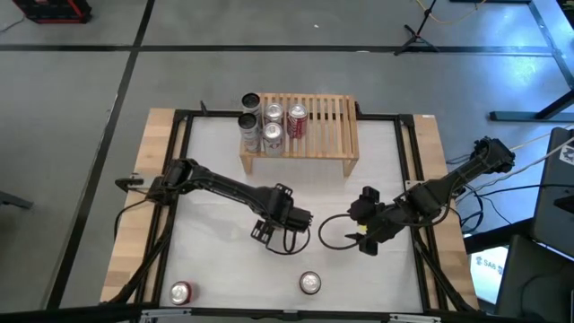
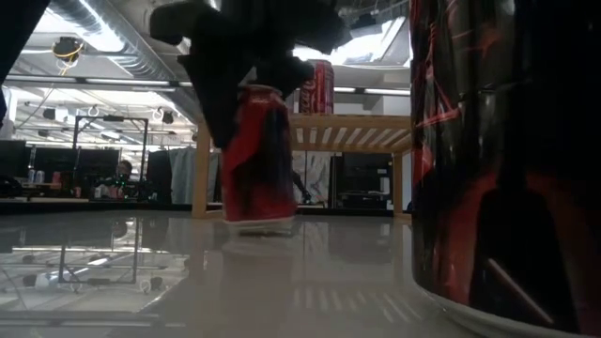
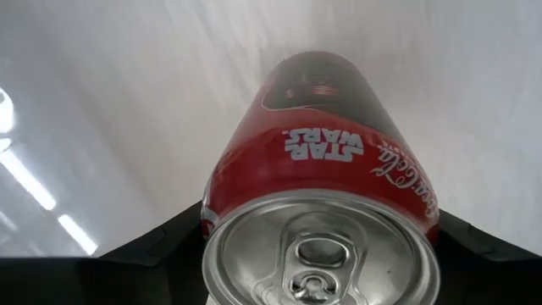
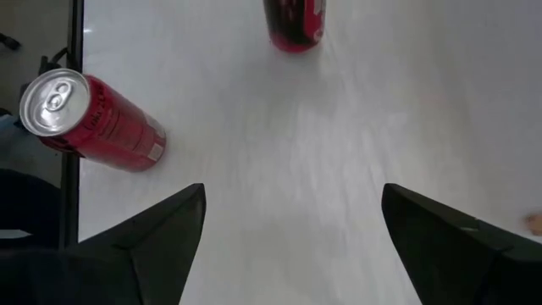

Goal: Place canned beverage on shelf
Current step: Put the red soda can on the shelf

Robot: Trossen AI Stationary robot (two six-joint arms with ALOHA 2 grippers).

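A red Coca-Cola can [image 3: 322, 161] stands upright in mid-table with my left gripper [image 1: 289, 222] shut on it from above; the low view shows the can [image 2: 255, 160] under the dark hand, which hides it in the high view. The pale slatted shelf [image 1: 314, 135] stands at the far side with several cans [image 1: 273, 121] upright on its left part. My right gripper [image 1: 366, 235] hangs open over bare table to the right of the left one, nothing between its fingers [image 4: 161, 246]. My left gripper has the can's upper wall just below the rim [image 3: 212, 212] between its two fingers, one on each side. The fingers come from above, pointing steeply down along the can. The can's base [image 2: 258, 218] is at the table top; whether it rests there or hangs just above, I cannot tell.
Two loose cans stand near the table's front edge, one at the left [image 1: 181, 292] and one in the middle [image 1: 310, 283]; the latter fills the low view's right side [image 2: 507, 160]. The shelf's right half [image 1: 336, 130] is bare slats. A black frame [image 1: 184, 161] borders the white table top.
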